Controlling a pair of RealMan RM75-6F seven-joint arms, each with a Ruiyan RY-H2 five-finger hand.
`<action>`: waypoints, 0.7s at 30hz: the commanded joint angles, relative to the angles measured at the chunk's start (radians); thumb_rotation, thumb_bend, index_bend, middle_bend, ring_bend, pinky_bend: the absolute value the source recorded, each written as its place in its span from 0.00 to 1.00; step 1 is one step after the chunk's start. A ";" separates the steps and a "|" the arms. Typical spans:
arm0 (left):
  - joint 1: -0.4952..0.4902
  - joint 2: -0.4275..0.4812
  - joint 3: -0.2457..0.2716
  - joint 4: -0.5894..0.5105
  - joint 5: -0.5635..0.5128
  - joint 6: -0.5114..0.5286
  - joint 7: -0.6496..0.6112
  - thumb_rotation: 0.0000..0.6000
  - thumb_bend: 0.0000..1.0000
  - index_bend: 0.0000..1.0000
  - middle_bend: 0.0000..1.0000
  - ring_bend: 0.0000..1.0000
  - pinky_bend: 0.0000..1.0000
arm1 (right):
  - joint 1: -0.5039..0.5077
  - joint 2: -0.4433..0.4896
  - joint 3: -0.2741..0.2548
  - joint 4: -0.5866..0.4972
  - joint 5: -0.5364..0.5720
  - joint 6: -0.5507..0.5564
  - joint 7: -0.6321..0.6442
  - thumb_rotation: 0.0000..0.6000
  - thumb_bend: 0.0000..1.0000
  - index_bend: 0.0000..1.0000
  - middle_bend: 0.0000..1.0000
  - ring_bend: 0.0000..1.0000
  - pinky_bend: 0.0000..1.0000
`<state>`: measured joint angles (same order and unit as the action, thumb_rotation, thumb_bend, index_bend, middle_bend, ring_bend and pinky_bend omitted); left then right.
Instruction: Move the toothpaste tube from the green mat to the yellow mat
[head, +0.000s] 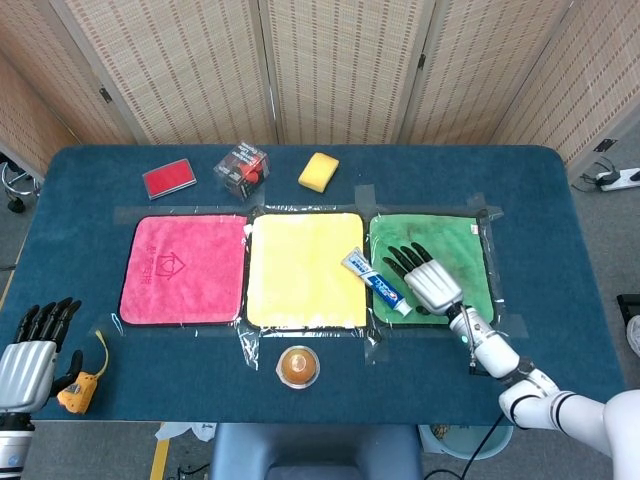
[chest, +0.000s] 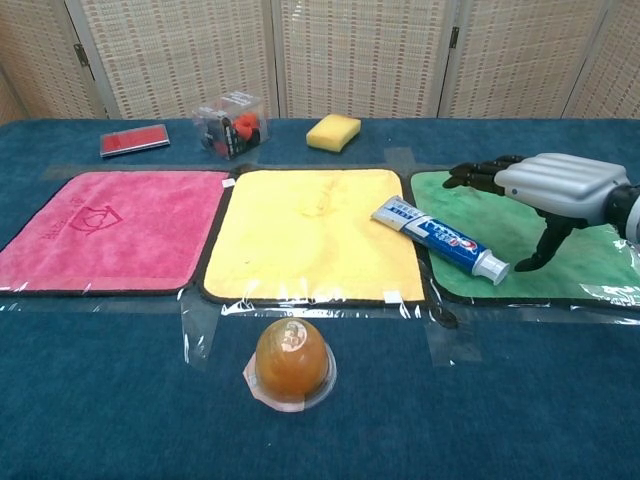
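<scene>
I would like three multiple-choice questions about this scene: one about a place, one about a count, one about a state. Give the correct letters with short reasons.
1. Where does the toothpaste tube lie?
A. wholly on the pink mat
B. across the border of the yellow mat and green mat
C. beside the sponge

2. How many mats lie side by side?
A. two
B. three
C. four

3. What is the right hand doing?
A. gripping the tube
B. open above the green mat
C. pressing the orange

Answers: 1 B, its flat end overlaps yellow, its cap is on green. 2 B, pink, yellow, green. 3 B, its fingers are spread and hold nothing.
</scene>
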<state>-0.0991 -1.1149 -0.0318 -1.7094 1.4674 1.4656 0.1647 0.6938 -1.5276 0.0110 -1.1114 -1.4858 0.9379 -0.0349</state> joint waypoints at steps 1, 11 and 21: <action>0.000 0.000 0.001 0.000 0.002 0.001 0.000 1.00 0.55 0.10 0.09 0.10 0.03 | -0.002 0.004 -0.007 -0.008 -0.009 -0.001 -0.003 1.00 0.15 0.01 0.00 0.00 0.00; 0.005 0.000 0.000 0.004 0.002 0.006 -0.008 1.00 0.55 0.10 0.09 0.10 0.03 | 0.042 -0.051 0.024 0.025 -0.014 -0.027 -0.062 1.00 0.15 0.01 0.00 0.00 0.00; 0.009 -0.006 0.000 0.026 -0.009 0.001 -0.027 1.00 0.55 0.10 0.09 0.10 0.03 | 0.126 -0.152 0.103 0.091 0.021 -0.069 -0.116 1.00 0.15 0.01 0.00 0.00 0.00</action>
<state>-0.0907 -1.1205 -0.0318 -1.6851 1.4592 1.4669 0.1385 0.8075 -1.6669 0.1027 -1.0296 -1.4741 0.8792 -0.1423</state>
